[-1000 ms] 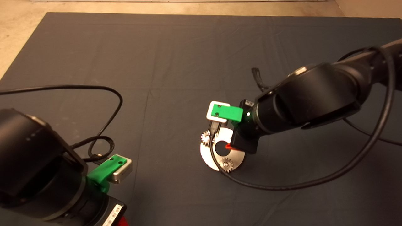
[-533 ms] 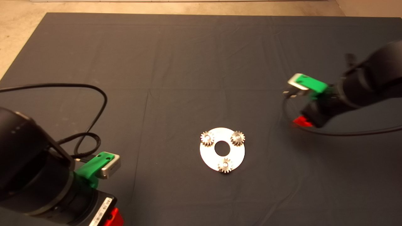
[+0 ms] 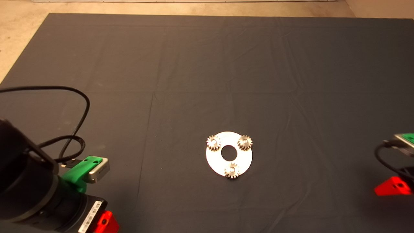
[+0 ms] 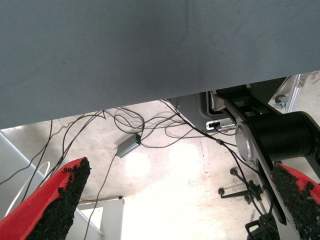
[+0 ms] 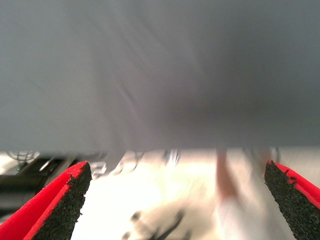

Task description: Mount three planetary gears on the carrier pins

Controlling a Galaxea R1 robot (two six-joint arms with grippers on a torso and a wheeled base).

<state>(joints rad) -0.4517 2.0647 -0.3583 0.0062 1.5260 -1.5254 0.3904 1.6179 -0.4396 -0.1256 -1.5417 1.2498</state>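
Observation:
A flat round silver disc (image 3: 215, 160) with a large central hole lies on the dark mat, right of centre. Three planetary gears (image 3: 213, 142) (image 3: 245, 142) (image 3: 232, 170) sit on it in a triangle. A carrier pin (image 3: 245, 141) shows as a bright spot in each gear's bore. My left gripper (image 4: 180, 172) waits at the lower left corner, open and holding nothing. At the lower right edge my right gripper (image 5: 176, 169) stands open too, far from the disc, one red finger (image 3: 393, 187) showing in the head view.
A black cable (image 3: 84, 103) loops over the mat above the left arm. Bare floor (image 3: 19, 26) lies beyond the mat's far left edge. The left wrist view shows floor with cables, a small grey box (image 4: 128, 146) and a black machine base (image 4: 280, 135).
The right arm has pulled back from the disc to the lower right edge, leaving a third gear on its pin. The left arm has drawn slightly toward its corner.

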